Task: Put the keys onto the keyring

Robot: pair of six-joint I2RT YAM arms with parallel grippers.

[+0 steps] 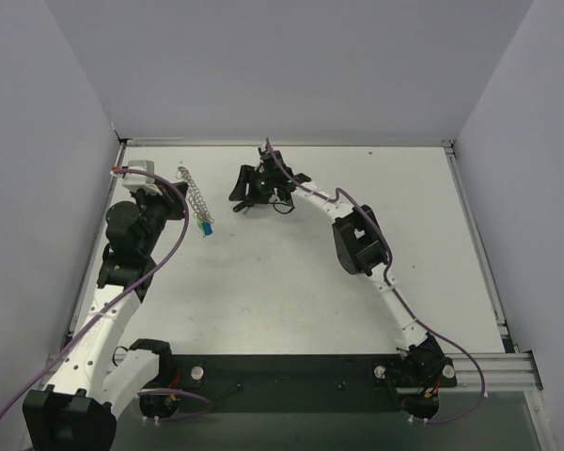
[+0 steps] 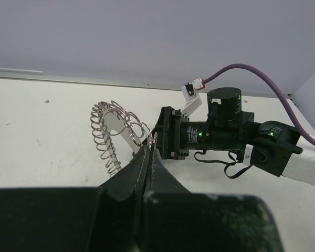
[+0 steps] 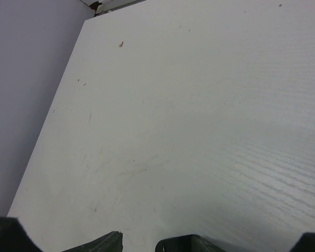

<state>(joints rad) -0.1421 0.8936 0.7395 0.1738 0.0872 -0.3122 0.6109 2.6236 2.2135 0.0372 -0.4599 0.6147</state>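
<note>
room: the white table has bare space across its middle and right; grey walls close three sides.
around: the black right arm sits just right of the ring.
keyring: large silvery metal ring with a coiled rim, on edge at far left.
keys: tiny, blue and green plastic heads, at the ring's near end; I cannot tell if they are threaded.
left gripper: clenched on the ring's rim.
right gripper: fingers slightly parted, grasping nothing.

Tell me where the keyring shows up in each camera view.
Top external: keyring upper left, edge-on, at the left pincer tip.
Left wrist: left of centre, pinched by that pincer.
Right wrist: not in it; only table.
Shared landmark: the right arm, just right of the keyring in both.
</note>
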